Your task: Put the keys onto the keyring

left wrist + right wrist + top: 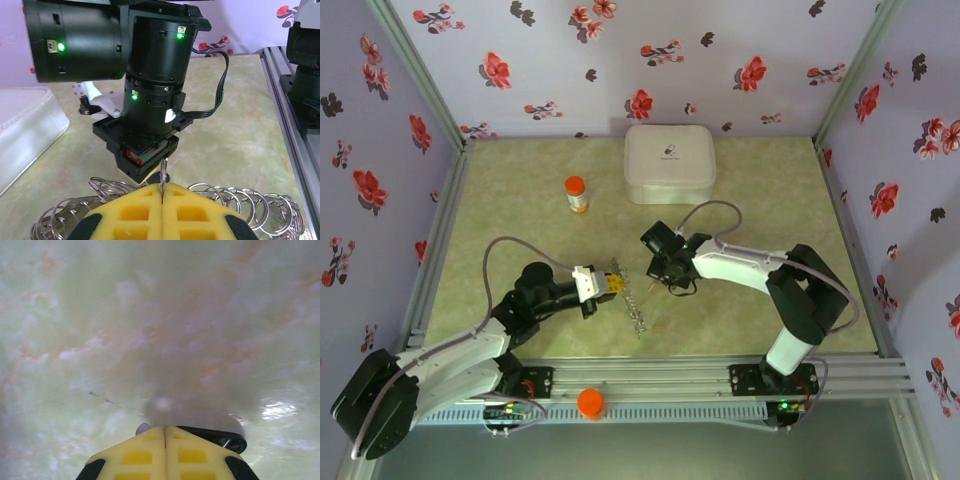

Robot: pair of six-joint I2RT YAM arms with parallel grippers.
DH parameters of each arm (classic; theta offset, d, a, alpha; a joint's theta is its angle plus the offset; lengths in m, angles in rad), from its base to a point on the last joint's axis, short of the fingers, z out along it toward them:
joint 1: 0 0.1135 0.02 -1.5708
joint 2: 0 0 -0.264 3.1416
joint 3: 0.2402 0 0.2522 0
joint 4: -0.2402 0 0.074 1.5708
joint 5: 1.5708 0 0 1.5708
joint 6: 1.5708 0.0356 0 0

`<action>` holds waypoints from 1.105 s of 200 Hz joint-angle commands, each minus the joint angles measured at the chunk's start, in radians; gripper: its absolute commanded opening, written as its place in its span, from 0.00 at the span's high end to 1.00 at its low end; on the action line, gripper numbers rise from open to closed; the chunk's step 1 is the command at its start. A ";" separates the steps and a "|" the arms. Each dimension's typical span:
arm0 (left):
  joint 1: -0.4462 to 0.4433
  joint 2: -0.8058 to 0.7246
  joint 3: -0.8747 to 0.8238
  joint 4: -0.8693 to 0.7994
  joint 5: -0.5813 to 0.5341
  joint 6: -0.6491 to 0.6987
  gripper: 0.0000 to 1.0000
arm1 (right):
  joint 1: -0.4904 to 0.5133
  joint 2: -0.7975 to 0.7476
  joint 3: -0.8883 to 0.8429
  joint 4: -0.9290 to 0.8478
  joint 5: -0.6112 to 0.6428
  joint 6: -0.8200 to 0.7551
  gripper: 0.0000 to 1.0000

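My left gripper (163,186) (611,285) is shut on the keyring (163,172), a thin metal ring seen edge-on and standing up from between the yellow pads. Behind it, the right gripper (667,282) points down at the table, well away from the ring and much lower. In the right wrist view, that gripper (165,429) is shut on a key (220,439). The key's dark tag sticks out to the right under the fingers and a small silver tip (142,429) shows on the left. The table is very close below.
A row of several silver split rings (250,205) (636,312) is held up in my left fingers, reaching out on both sides of them. An orange-capped bottle (577,193) and a white box (668,163) stand farther back. An orange cap (590,402) rests on the front rail.
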 commanded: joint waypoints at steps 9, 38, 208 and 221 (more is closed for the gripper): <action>-0.004 -0.022 -0.006 0.012 -0.008 0.010 1.00 | 0.013 0.044 0.023 0.012 -0.026 -0.017 1.00; -0.004 -0.011 -0.005 0.019 -0.009 0.013 1.00 | 0.015 0.049 0.030 0.010 -0.028 -0.023 0.96; -0.002 0.047 0.006 0.132 0.108 -0.077 1.00 | -0.043 -0.612 -0.250 0.360 -0.527 -1.415 0.64; -0.002 0.062 0.008 0.149 0.126 -0.081 1.00 | 0.002 -0.646 -0.292 0.373 -0.545 -1.598 0.65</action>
